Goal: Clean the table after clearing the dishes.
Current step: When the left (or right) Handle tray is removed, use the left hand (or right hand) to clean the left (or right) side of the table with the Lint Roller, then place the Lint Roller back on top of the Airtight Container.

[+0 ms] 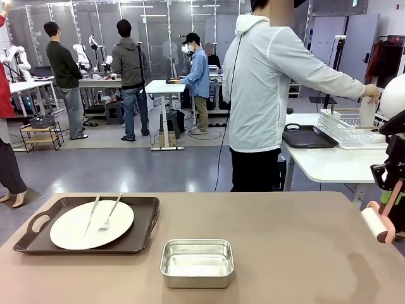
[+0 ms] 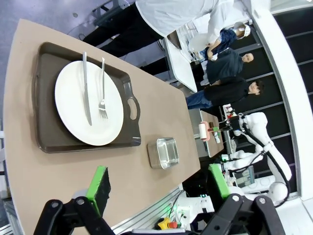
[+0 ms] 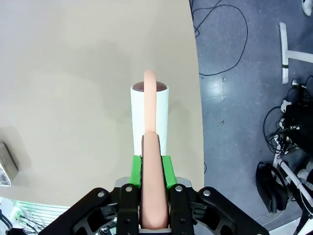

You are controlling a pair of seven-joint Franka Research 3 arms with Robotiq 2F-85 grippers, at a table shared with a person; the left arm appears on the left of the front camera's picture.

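Note:
On the left of the taupe-brown table (image 1: 285,253) lies a dark brown handled tray (image 1: 147,218) carrying a cream-white plate (image 1: 66,231) with a knife (image 1: 90,215) and fork (image 1: 110,214) on it. The left wrist view has the same tray (image 2: 44,142) and plate (image 2: 73,105) ahead. My left gripper (image 2: 159,188) hangs open high above the table with nothing between its green pads (image 2: 100,188). At the table's right edge, my right gripper (image 1: 391,190) is shut on the pink handle of a lint roller (image 1: 374,225). Its white roll (image 3: 150,110) sticks out beyond that gripper (image 3: 151,171), above the table.
A small steel pan (image 1: 197,261) sits near the front middle. A person in a white hoodie (image 1: 266,88) stands beyond the far edge, back turned, reaching to a white side table (image 1: 329,161) holding a dish rack (image 1: 345,130) and another dark tray (image 1: 308,137).

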